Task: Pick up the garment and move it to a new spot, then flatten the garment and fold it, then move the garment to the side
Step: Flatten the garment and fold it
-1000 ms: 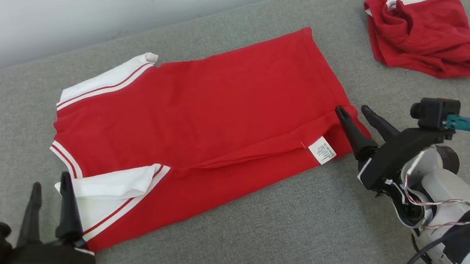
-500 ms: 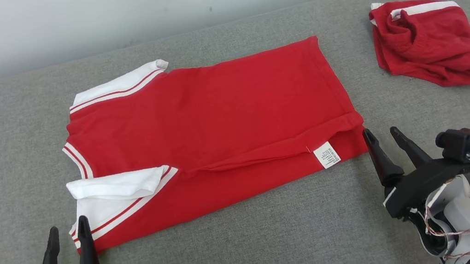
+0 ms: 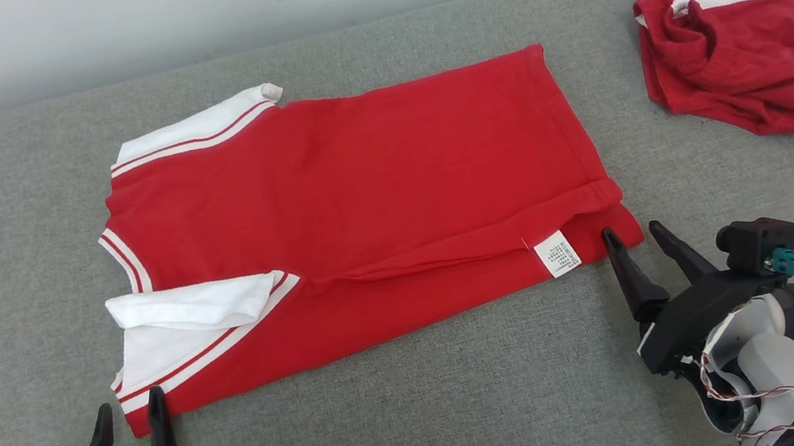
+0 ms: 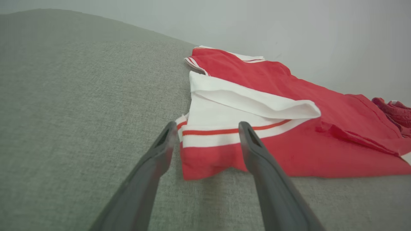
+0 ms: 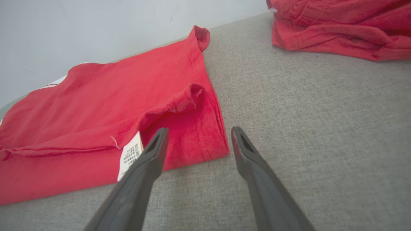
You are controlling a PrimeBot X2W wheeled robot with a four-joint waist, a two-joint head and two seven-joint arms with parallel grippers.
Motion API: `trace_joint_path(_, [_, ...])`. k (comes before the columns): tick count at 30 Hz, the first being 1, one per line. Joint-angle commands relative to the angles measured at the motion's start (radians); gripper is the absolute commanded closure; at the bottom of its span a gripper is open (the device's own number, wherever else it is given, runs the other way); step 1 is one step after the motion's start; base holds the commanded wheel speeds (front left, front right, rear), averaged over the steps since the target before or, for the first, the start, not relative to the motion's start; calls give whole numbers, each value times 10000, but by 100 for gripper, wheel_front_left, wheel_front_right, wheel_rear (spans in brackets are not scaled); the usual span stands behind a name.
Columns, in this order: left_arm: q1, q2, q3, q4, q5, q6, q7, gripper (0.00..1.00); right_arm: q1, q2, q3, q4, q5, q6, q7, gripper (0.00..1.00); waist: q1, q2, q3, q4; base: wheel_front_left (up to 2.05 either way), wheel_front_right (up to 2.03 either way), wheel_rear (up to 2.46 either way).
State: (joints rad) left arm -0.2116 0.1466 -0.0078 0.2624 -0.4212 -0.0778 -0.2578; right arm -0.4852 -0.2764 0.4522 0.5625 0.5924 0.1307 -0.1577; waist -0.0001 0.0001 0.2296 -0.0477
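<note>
Crumpled red cloth [image 3: 736,66] on grey cushion [image 3: 409,410], pale wall [image 3: 101,31] behind

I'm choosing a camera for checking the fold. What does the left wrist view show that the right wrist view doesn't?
Left wrist view: the folded white sleeve with its red stripe, ahead of the open left gripper. Right wrist view: the white care label and hem corner, ahead of the open right gripper. Both: the red shirt, the crumpled red garment, the grey cushion.

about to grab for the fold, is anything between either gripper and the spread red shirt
Nothing visible. Both open, the left gripper and right gripper point straight at the near corners of the red shirt, across bare grey cushion. The crumpled red garment lies apart, to the right.
</note>
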Motion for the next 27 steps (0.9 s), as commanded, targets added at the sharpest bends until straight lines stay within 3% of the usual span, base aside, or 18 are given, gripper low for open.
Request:
trace_joint_path(1, [-106, -31, 78, 181, 190, -65, -82, 0, -100, 84, 64, 143, -133, 1, 16, 0, 1, -1, 85, -22, 0, 0, 0])
trace_joint_path(13, [-476, -288, 79, 1208, 142, -342, -56, 0, -524, 333, 153, 905, -407, 1, -39, 0, 1, -1, 330, -66, 0, 0, 0])
trace_joint_path(14, [-506, -312, 40, 1297, 109, -343, -56, 51, -553, 387, 185, 948, -399, 1, -26, 25, 1, -1, 341, -68, 0, 0, 0])
trace_joint_path(15, [-550, -326, 30, 1350, 90, -370, -56, 79, -575, 428, 205, 994, -383, 1, -37, 57, 1, -1, 348, -66, 0, 0, 0])
trace_joint_path(16, [-580, -338, 21, 1397, 95, -393, -56, 100, -599, 456, 248, 1031, -378, 1, -63, 93, 1, -1, 351, -60, 0, 0, 0])
trace_joint_path(17, [-613, -358, 15, 1425, 97, -414, -58, 100, -631, 480, 281, 1050, -349, 1, -94, 100, 1, -1, 348, -51, 0, 0, 0])
trace_joint_path(27, [-245, -498, 223, 1088, 194, -487, -60, 100, -310, 207, 425, 1037, 196, -1, -567, 100, 1, -1, -151, 96, 0, 0, 0])
